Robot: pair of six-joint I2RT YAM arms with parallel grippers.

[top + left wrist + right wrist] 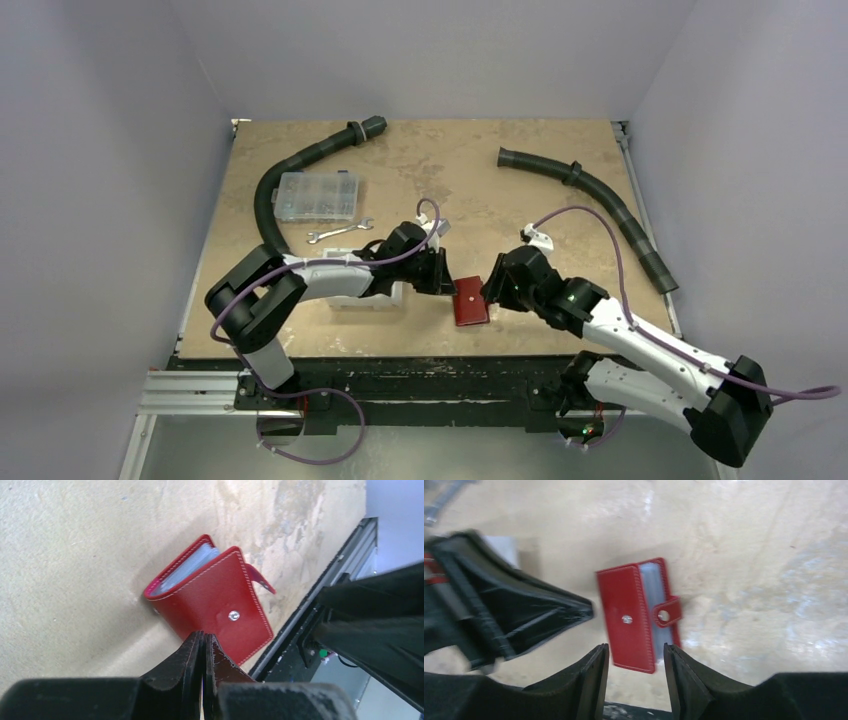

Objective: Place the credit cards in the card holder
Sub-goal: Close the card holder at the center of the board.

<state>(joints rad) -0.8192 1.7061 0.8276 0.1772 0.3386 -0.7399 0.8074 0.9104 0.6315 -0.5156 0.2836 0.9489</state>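
Parted, empty right gripper (pixel 636 652) just above the red card holder (pixel 626 615); left gripper (pixel 203 637) pinched shut beside its edge.
The card holder lies folded on the table (pixel 749 555), snap tab (pixel 667 614) unfastened; probably best to steady one cover and press the tab down squarely.

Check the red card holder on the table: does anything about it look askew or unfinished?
The card holder lies folded close to the table's near edge, but unfastened: its snap tab sticks out loose and the cover gapes, showing pale sleeves inside.
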